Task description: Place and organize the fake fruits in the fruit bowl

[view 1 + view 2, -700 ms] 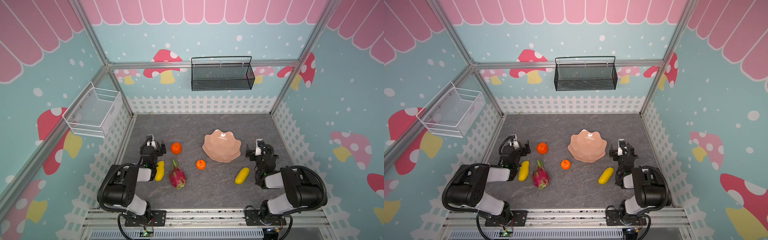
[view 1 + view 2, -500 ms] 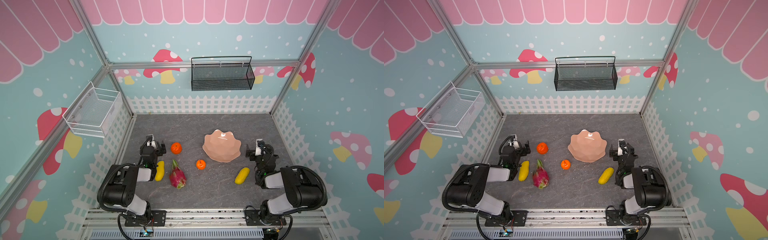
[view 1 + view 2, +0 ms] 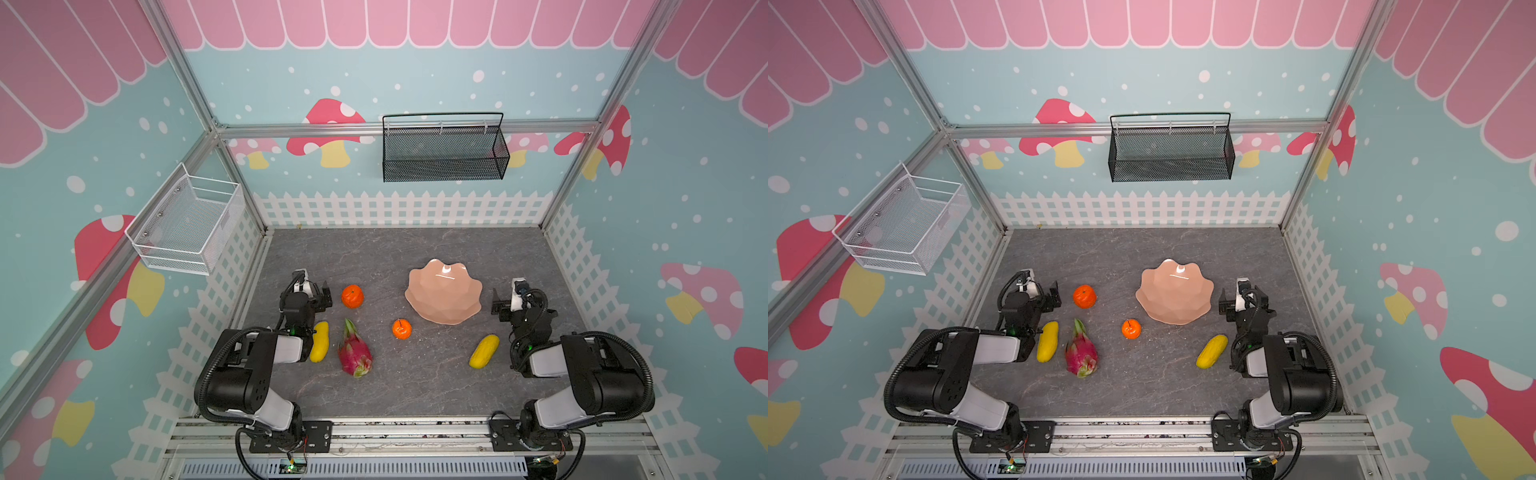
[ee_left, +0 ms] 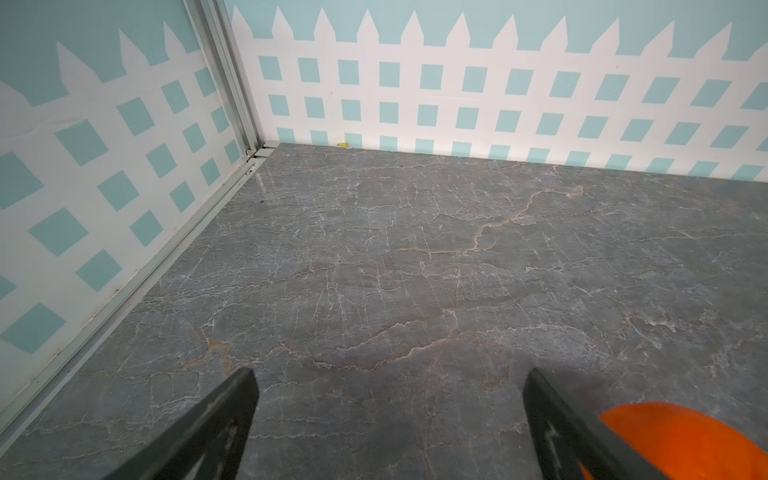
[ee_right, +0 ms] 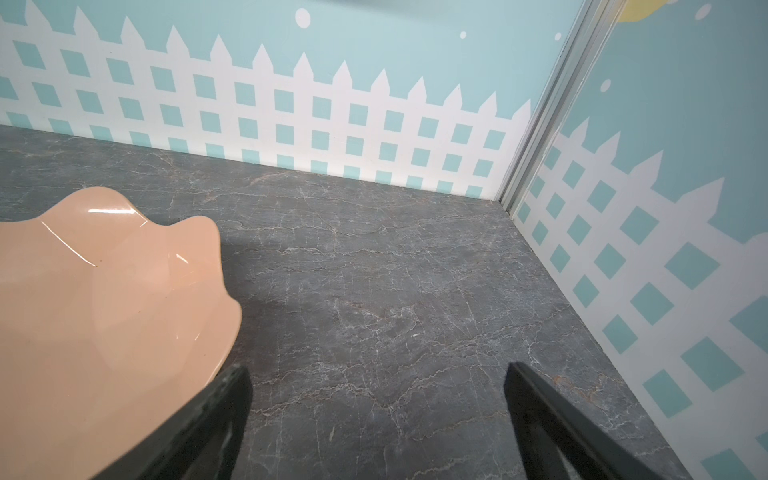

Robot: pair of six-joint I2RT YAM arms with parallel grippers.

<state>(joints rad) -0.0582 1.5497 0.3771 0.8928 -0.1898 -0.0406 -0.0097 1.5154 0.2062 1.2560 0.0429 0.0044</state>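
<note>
peach-pink and glossy, the fruit bowl (image 3: 444,296) sits right of the table's middle in both top views. it is empty, so nothing of the task is done yet. all five fake fruits lie on the grey marbled tabletop (image 3: 415,253). the larger orange (image 3: 352,296) is well to the left of the bowl. the smaller orange (image 3: 402,328) is near the bowl's front-left edge but apart from it. the dragon fruit (image 3: 354,351) lies on its side nearer the front, with the left mango (image 3: 320,341) just beside it. the right mango (image 3: 484,351) lies in front of the bowl, off to the right.

the left gripper (image 4: 390,378) is spread wide with nothing between its jaws, low over bare tabletop. the larger orange shows just outside one finger in the left wrist view. the right gripper (image 5: 374,372) is likewise spread and empty, beside the bowl's rim. as i judge it, all five picks and placings are left, then the arranging inside the bowl.
</note>
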